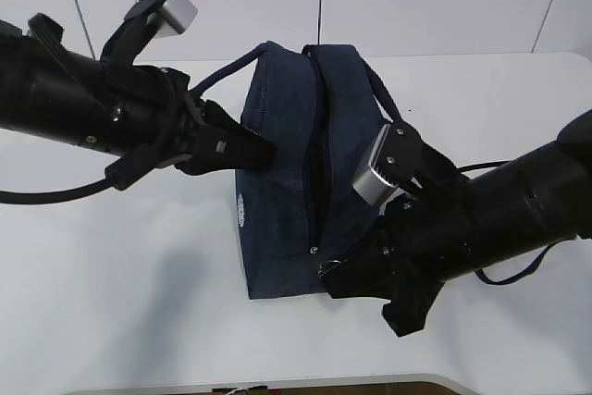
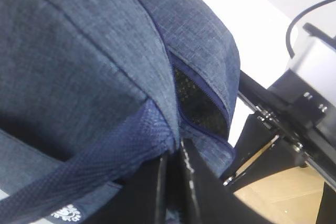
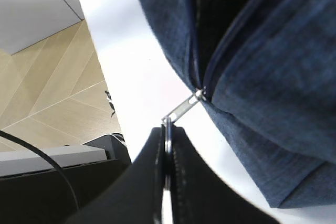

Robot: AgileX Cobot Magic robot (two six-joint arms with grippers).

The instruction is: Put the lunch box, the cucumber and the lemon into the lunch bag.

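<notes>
Nearest, the right gripper (image 3: 167, 182) is clenched on the zipper pull (image 3: 181, 109) while the left gripper (image 2: 173, 187) pinches soft fabric of the lunch bag (image 1: 282, 173) mid-table, which looks limp, best held at seams

The lunch bag (image 1: 277, 201) is dark blue cloth w/ a fine woven look. Its handle (image 2: 79, 174) is darker blue, w/ a tiny bumpy weave. A small round white logo (image 1: 242, 210) sits on the side. Zip pull (image 3: 181, 109) is shiny silver. Inside the bag looks black. Both arms are black w/ silver-grey boxes. The table (image 1: 111, 275) is white. Floor is light tan wood.
</notes>
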